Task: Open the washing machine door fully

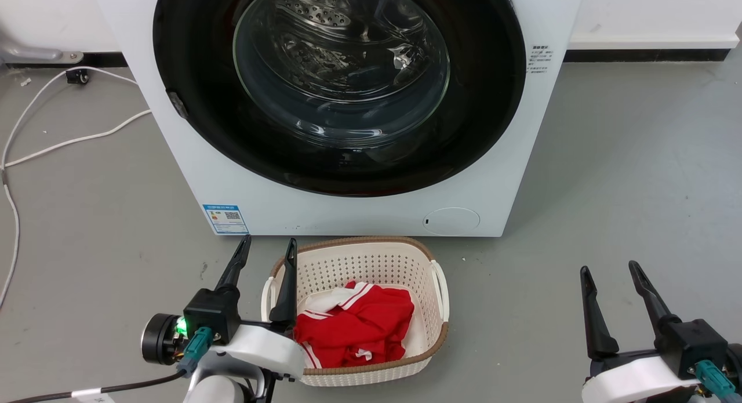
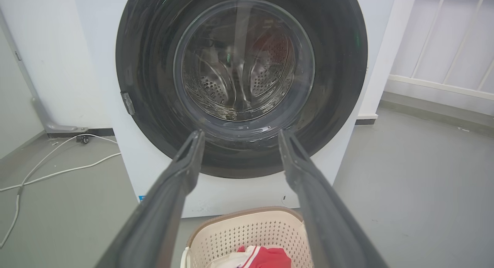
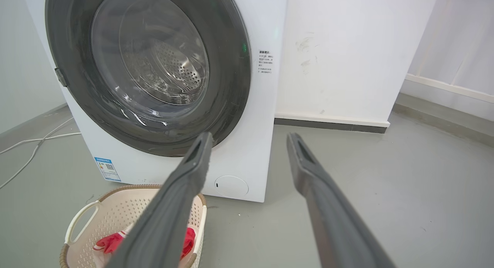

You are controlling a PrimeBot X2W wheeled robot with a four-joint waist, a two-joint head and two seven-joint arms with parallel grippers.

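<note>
Our left jaws stand released, their two long dark fingers (image 1: pixel 236 267) spread and empty, low in front of the white boxy front-loading washing machine (image 1: pixel 348 214), toward its lower left corner. Our right jaws, fingers (image 1: pixel 592 316) likewise parted and holding nothing, hang out in front of the machine and past its right side. Before the machine's foot sits a cream perforated plastic laundry basket (image 1: pixel 359 264) with a red-and-white garment (image 1: pixel 353 327) inside; the left jaws are at its left rim. The large round glossy black-rimmed washing machine door (image 1: pixel 342 72), with its clear bulging glass bowl, lies shut against the machine's front, above and ahead of both jaws. A small grey tab (image 1: pixel 177 104) sits on the rim at the machine's left side, running roughly along the rim's edge. We judge this the pull point, with the hinge opposite, though no hinge shows. The left arm is nearer, so its reach goes up, forward and slightly left.
</note>
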